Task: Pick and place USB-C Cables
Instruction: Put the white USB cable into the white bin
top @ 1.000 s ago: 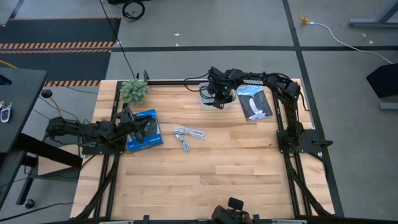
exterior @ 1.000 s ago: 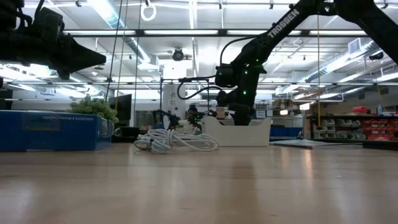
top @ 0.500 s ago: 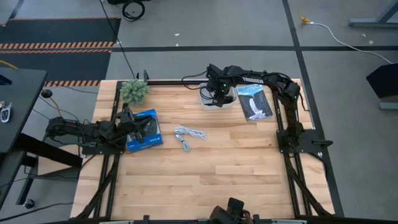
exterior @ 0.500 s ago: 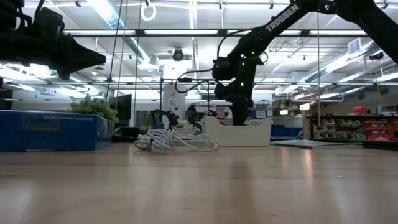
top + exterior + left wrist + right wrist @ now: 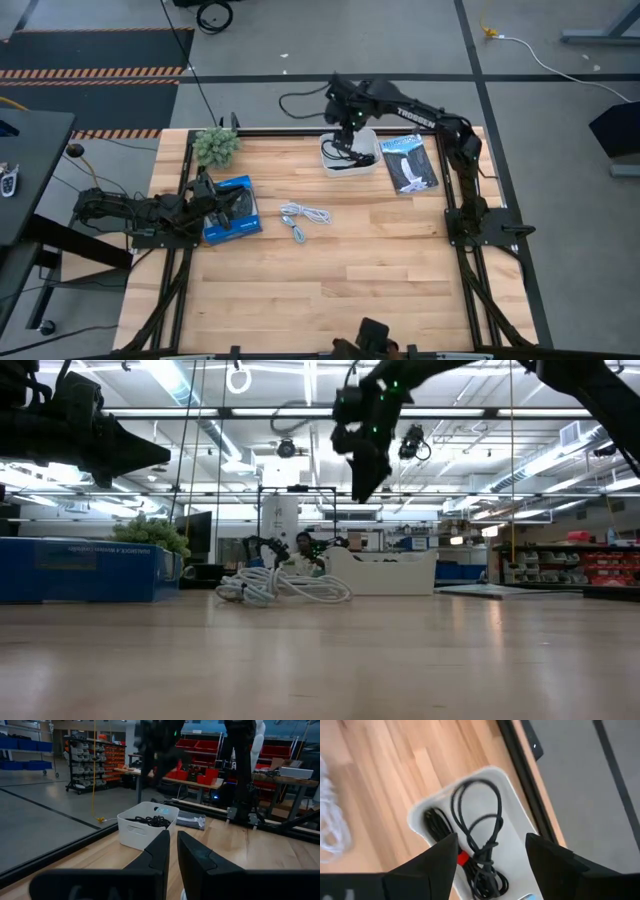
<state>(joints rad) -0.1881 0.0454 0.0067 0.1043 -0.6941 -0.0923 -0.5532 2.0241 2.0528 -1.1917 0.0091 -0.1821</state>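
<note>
Jaws spread wide, empty, above black cables [image 5: 475, 840].

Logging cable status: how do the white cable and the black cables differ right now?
The white cable is pale and lies loose on the bare table; the black cables are dark and sit inside the white tray. The white cable sits mid-table, away from both arms; the black cables lie right under the right gripper, its jaws open and empty. All are thin coiled cords.

Bright, even overhead light w/ ceiling strips glaring in low view. Right wrist view motion-blurred; left wrist fingers [image 5: 167, 865] out of focus.
</note>
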